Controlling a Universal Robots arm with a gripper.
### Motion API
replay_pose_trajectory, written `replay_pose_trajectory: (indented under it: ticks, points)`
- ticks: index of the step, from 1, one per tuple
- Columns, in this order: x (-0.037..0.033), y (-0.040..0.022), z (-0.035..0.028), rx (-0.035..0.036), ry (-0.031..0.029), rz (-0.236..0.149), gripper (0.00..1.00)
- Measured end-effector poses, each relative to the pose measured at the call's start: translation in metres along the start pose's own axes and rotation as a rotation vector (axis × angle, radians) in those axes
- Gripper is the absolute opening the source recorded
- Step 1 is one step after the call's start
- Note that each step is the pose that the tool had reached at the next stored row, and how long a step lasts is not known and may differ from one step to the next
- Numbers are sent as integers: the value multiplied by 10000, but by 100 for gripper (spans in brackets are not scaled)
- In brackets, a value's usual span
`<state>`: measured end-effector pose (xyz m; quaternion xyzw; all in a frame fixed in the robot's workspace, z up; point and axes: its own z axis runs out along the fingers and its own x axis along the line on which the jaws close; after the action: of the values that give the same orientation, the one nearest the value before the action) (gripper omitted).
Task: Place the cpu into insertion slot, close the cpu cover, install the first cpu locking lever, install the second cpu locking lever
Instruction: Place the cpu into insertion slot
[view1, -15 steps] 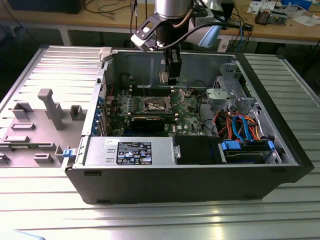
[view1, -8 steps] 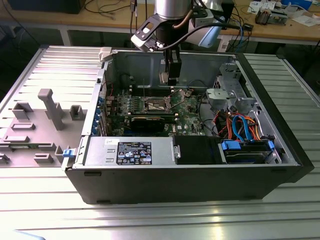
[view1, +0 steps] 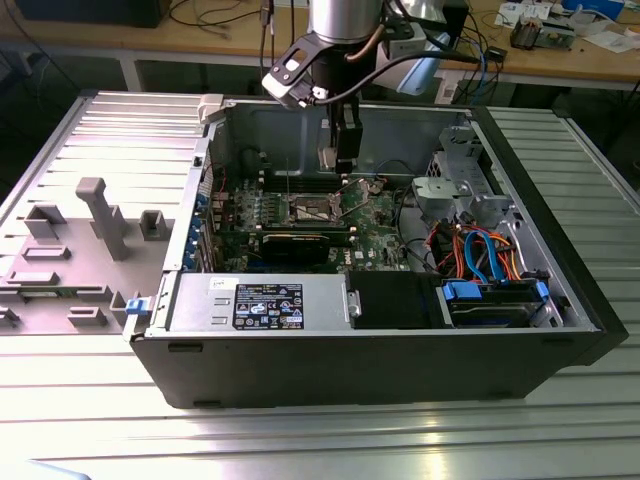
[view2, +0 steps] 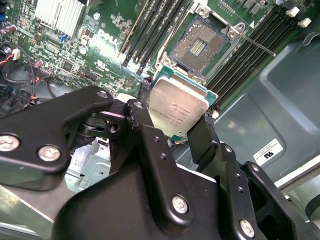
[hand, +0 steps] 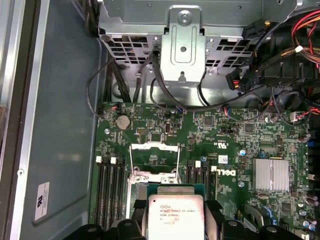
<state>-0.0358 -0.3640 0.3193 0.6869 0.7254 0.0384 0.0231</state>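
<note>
My gripper (view2: 172, 116) is shut on the cpu (view2: 177, 106), a flat square chip with a dull silver top, held by two opposite edges between the black fingers (view2: 143, 125). It hangs above the green board, apart from the insertion slot (view2: 201, 45), whose dark pin field lies uncovered inside a silvery rim. In the first wrist view the cpu (hand: 176, 216) sits just short of the insertion slot (hand: 155, 161). In the exterior view the gripper (view1: 345, 152) reaches down into the open case, above the board. The cpu cover (view1: 357, 188) stands tilted up beside the slot. A thin lever (view2: 256, 43) juts out over the memory slots.
Black memory slots (view2: 150, 30) flank the socket on both sides. A silver drive cage (hand: 182, 45) with cables (hand: 295, 45) stands at one end of the case. A long black card (view1: 297, 243) and the power supply (view1: 265, 303) lie toward the front. A grey plastic panel (view1: 80, 230) lies at the exterior view's left.
</note>
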Motion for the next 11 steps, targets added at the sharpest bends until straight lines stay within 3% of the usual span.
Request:
replay_pose_trajectory:
  ticks: [11]
  points:
    - [-2, -5, 56, -3, -4, 32, 55]
